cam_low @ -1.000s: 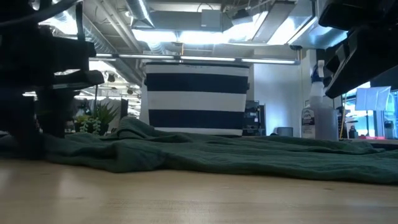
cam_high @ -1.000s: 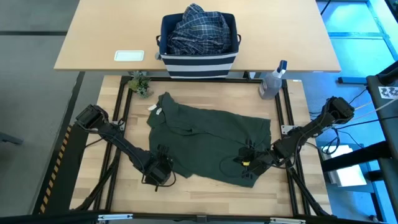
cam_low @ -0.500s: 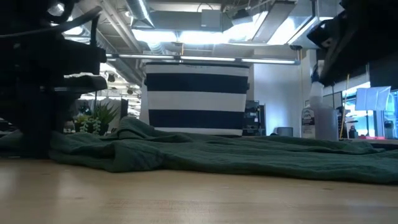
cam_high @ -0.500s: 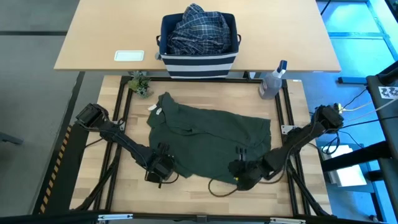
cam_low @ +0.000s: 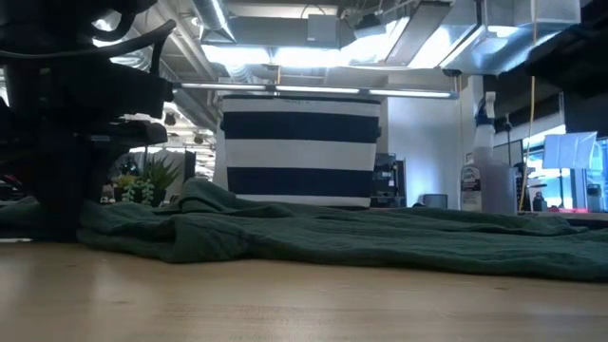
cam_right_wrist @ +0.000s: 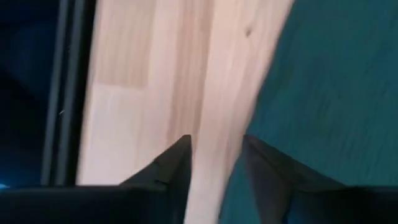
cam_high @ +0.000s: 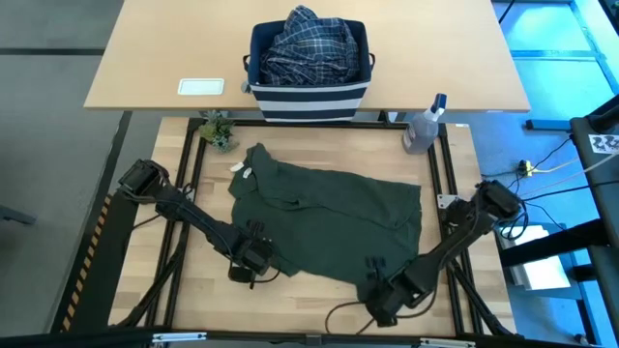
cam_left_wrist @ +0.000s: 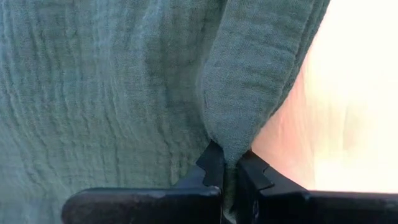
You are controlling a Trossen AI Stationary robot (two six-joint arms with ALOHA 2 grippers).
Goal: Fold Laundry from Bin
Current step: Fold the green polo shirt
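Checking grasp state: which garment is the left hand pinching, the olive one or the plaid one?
The dark olive-green garment, spread flat on the table. The left hand is shut on its near edge. The blue-and-white plaid shirt sits bunched in the bin, untouched.

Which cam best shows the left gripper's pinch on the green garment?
Left wrist view: the left gripper is shut on a fold of the green garment, close up. High view shows it at the garment's near-left edge, with the grip itself hidden. Low view shows only a dark arm silhouette. Right wrist view misses it.
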